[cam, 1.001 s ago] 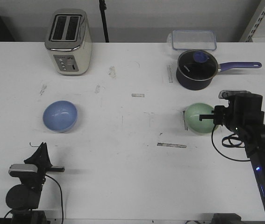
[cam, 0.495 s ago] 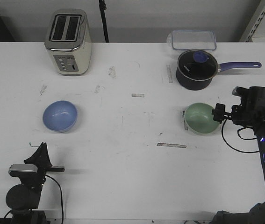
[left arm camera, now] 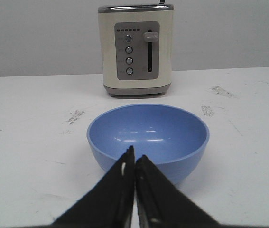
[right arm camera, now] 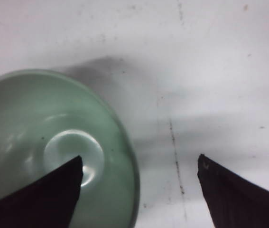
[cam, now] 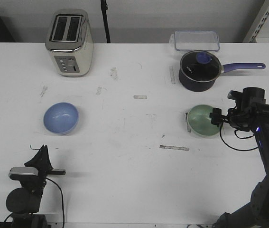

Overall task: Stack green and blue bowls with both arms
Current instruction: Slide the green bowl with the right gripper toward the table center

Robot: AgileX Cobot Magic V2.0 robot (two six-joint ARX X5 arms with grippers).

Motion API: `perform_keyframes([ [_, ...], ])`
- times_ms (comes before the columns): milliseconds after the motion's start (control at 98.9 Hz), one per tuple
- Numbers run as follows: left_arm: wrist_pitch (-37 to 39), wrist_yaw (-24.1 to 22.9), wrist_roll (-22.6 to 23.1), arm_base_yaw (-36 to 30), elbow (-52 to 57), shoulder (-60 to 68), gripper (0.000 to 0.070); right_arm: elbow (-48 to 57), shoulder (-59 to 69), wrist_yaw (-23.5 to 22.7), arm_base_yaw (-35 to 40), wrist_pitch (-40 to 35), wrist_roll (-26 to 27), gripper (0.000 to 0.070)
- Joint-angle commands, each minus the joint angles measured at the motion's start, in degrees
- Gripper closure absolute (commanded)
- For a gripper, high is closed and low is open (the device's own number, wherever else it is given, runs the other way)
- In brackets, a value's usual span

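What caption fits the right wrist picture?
Open right gripper straddling the rim of the green bowl on the white table.

Pale green bowl (cam: 202, 120), periwinkle blue bowl (cam: 60, 118), navy pan (cam: 199, 71), cream toaster (cam: 69, 42), all on a scuffed white surface (cam: 125, 156), arms (cam: 262, 137) black.

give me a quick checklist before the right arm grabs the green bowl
1. Right gripper open: ok.
2. Fingers straddle the green bowl rim, one inside and one outside: ok in the right wrist view.
3. Bowl upright and empty: ok.
4. Clear of the saucepan: ok, apart.
5. Blue bowl upright, empty, ready to receive: ok.
6. Left gripper ready for its bowl: not ok, shut and short of it.
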Motion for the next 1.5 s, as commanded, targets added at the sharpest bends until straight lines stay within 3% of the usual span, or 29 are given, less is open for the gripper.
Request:
perform_keyframes([
  [0, 0.7, 0.11, 0.07, 0.11, -1.29, -0.11, 0.0699, 0.98, 1.95, -0.11, 0.35, 0.68, -0.61, 0.0296],
  [142, 0.72, 0.11, 0.07, 0.11, -1.29, -0.11, 0.0698, 0.98, 3.08, -0.24, 0.5, 0.74, -0.59, 0.0481],
  [253, 0.7, 0.11, 0.07, 0.11, -1.29, -0.11, 0.0698, 0.98, 3.17, -0.26, 0.55, 1.03, -0.61, 0.0699],
  [708, 0.7, 0.11, 0.07, 0.11, -1.29, -0.11, 0.0698, 8.46, 0.52, -1.38, 3.85, -1.73, 1.62, 0.07],
  [1042, 0.68, 0.09, 0.07, 0.11, -1.29, -0.11, 0.0698, 8.85, -0.15, -0.37, 17.66, -0.72, 19.1, 0.07],
  [1173, 0.7, 0.11, 0.07, 0.11, -1.29, -0.11, 0.0699, 8.79, 0.35, 5.35, 26.25, 1.99, 25.59, 0.07],
  [1486, 0.7, 0.11, 0.07, 0.11, -1.29, -0.11, 0.0698, 8.74, 5.64, 8.13, 39.39, 5.14, 32.0, 0.07],
])
